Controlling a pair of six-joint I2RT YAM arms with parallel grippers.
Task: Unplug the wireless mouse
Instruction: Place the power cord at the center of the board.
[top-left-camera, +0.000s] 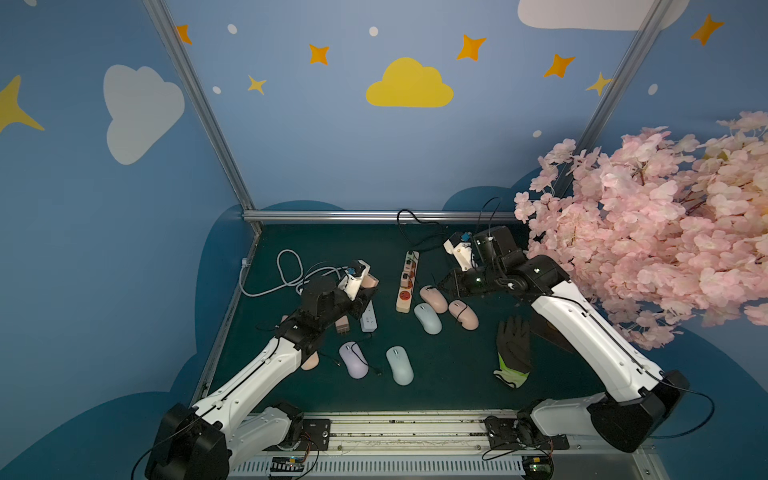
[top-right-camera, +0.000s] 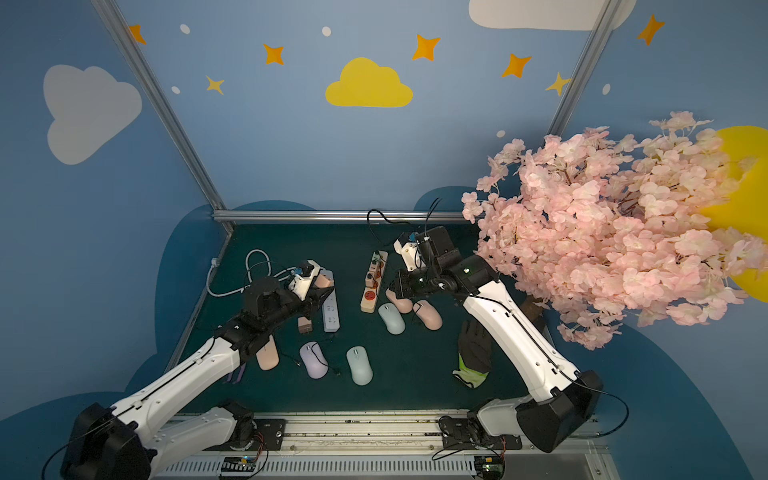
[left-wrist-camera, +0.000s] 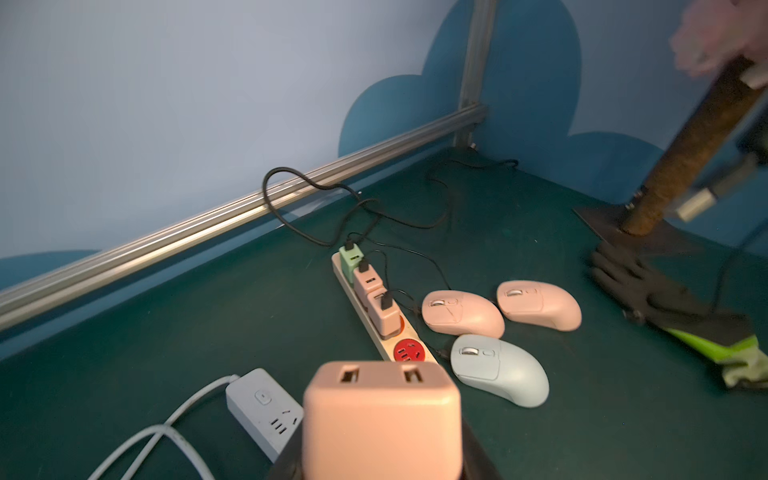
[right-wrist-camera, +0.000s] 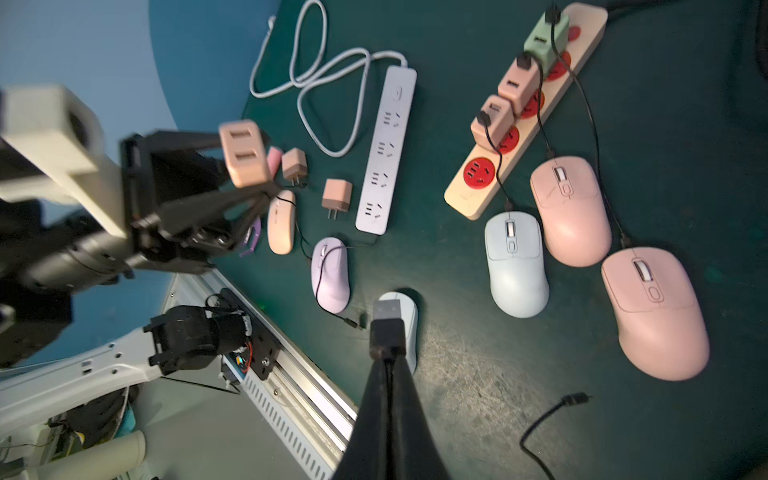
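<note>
- My left gripper has its fingers clamped on a pink charger and holds it off the table, above the left half. Both of the charger's ports face the wrist camera.
- My right gripper has its fingers pressed together on a USB plug. The plug's metal end sticks out past the fingertips, and its black cable runs back between them. I cannot trace where that cable goes.
- In the right wrist view the plug hangs over a pale blue mouse that lies near the table's front edge, around the middle.
- A purple mouse lies just beside it, towards the left edge, with a thin black cable draped over it.
- A beige power strip runs from the back towards the front, mid-table. It carries a green charger and two pink ones, each with a black cable in it. The red socket at its front end is free.
- Packed together at that front end are a second blue mouse, a pink mouse and another pink mouse, each with a cable in its nose.
- A white power strip lies left of the beige one, below my left gripper.
- A loose cable end rests on the mat.
- A glove lies towards the right edge.
</note>
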